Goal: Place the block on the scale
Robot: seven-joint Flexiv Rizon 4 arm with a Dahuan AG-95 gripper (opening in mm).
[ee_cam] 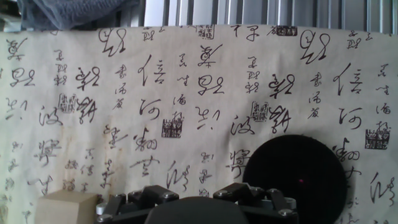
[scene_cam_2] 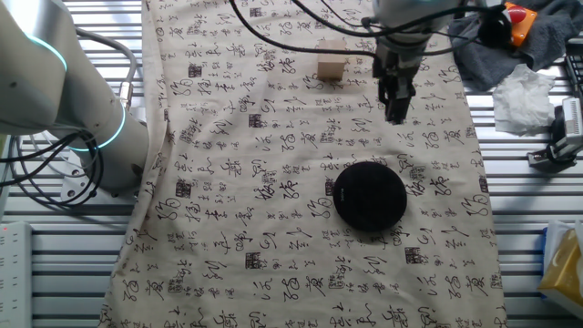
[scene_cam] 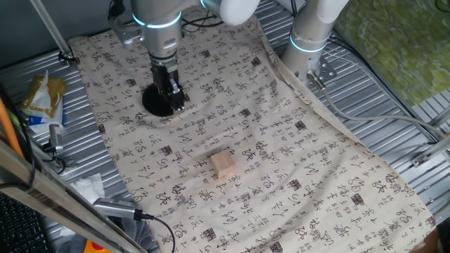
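While the claw (scene_cam: 173, 98) hangs in the upper left of one fixed view with its fingers wide apart and nothing in them, the scale (scene_cam: 156, 100) lies right behind it on the desk (scene_cam: 295, 176). Further right, near the middle, the block (scene_cam: 223, 166) sits alone on the printed cloth (scene_cam: 281, 140), well apart from both. It looks light, hard and not slippery, so pinching two flat opposite sides should work.
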